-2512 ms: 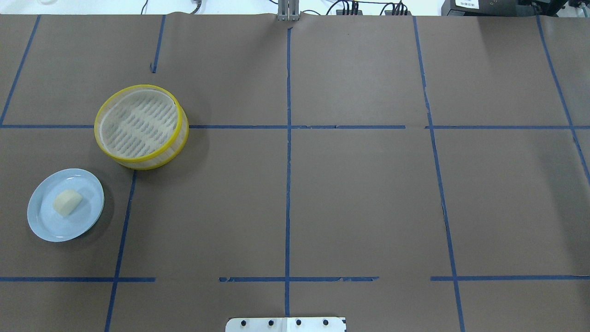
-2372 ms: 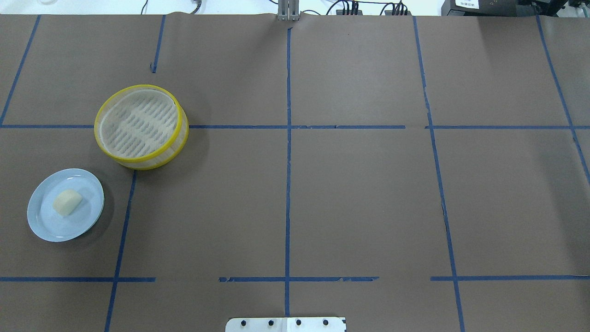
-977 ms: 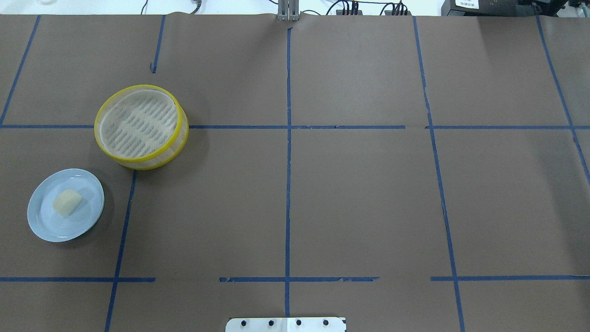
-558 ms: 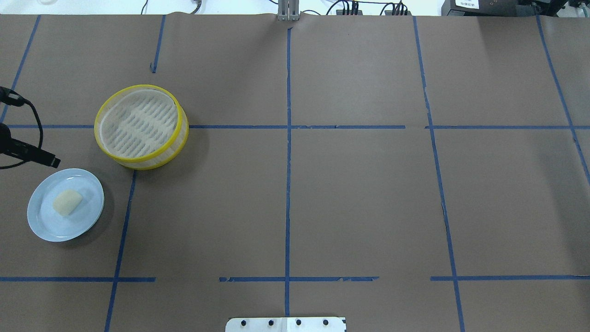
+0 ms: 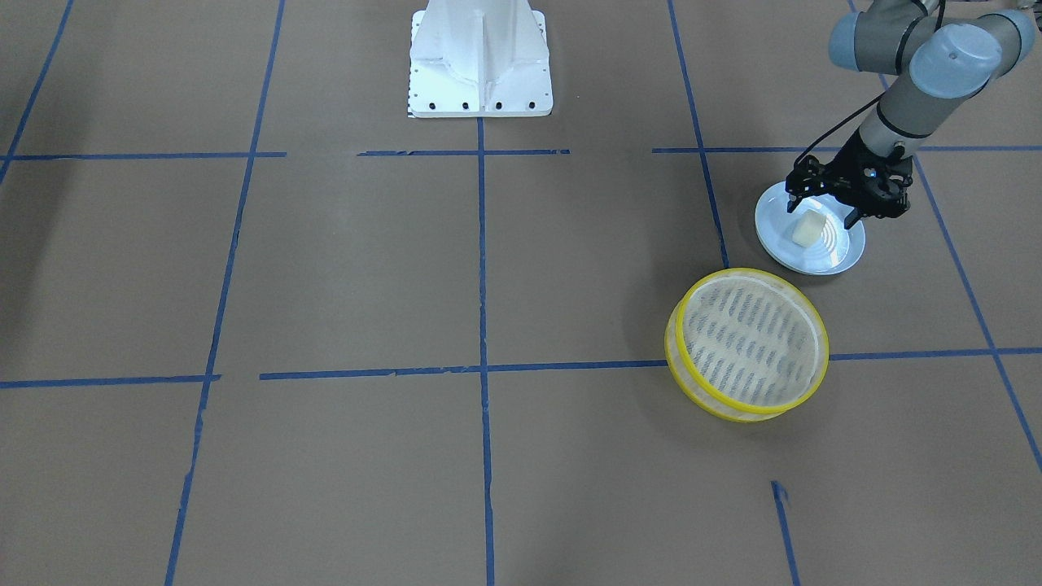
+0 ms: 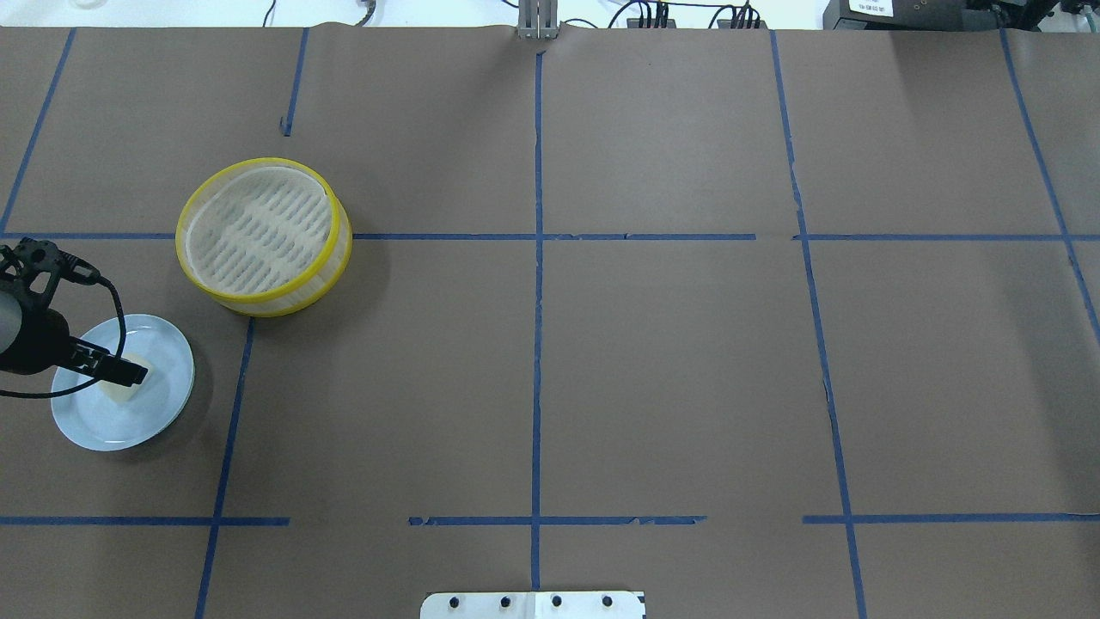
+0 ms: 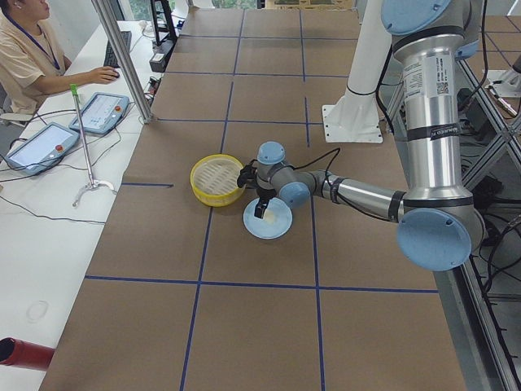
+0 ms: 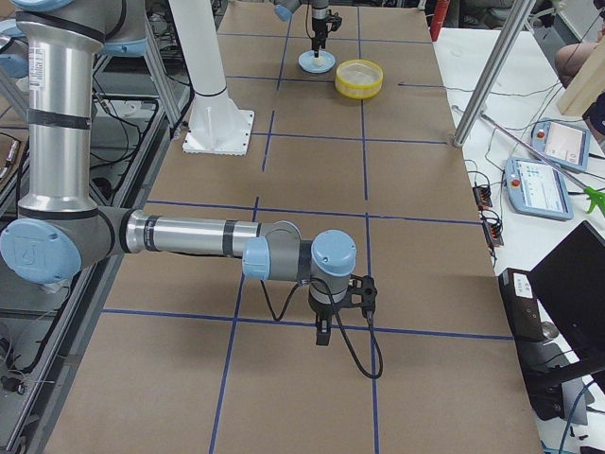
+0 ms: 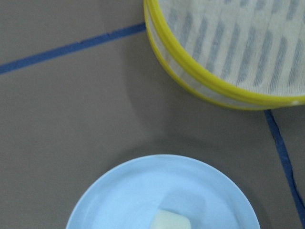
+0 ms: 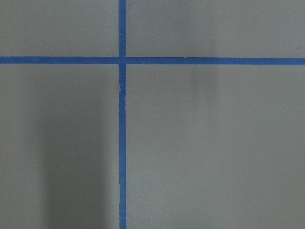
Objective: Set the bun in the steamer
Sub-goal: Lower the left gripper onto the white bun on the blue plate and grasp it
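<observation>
Left gripper (image 5: 819, 216), jaws spread wide, has just swung in over the plate (image 5: 842, 254) and hangs above the bun (image 5: 806, 229), which lies on the plate, not grasped. Steamer (image 5: 747, 342) sits near the plate, unfilled. Likely next: descend, close.

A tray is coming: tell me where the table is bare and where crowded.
Bare: the stretch on the robot's right of the centre tape line, and between the steamer and the robot base. Crowded: the robot's left end, where the left hand hangs over the bun on the plate beside the steamer.
</observation>
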Robot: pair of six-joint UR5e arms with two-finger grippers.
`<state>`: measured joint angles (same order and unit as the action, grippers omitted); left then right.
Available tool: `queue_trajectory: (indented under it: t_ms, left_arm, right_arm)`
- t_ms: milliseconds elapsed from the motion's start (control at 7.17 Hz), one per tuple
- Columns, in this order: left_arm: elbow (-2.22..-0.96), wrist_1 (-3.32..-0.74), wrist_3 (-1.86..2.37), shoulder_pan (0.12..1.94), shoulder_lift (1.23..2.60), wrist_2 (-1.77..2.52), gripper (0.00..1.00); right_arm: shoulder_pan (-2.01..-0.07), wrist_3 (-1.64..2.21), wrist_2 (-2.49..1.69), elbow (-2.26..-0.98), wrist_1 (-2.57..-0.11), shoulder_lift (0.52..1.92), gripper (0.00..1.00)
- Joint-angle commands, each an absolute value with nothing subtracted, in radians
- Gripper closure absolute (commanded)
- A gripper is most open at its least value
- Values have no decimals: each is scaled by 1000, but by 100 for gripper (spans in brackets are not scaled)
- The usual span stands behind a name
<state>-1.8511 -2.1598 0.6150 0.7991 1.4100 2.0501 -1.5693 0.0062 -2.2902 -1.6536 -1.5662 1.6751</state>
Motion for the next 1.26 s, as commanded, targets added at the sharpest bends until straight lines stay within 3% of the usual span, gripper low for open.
queue_trajectory:
  t_ms: [0,279,837,1116]
  left_arm:
    - [-1813,-2184,609,775,1414,2017,1]
    - [-1796,-2184,594,772,1439,2000,2]
    - [-1761,-2184,589,741,1448,1982,13]
    - [-1764,-2183,592,729,1447,1996,24]
  right_arm:
    - [-1569,6,-2290,-1654,-1566,1675,0]
    - [-1569,6,-2290,-1654,-1566,1675,0]
    - [-1569,6,-2290,-1654,-1566,1675,0]
    - [-1569,6,-2290,-1654,-1566,1675,0]
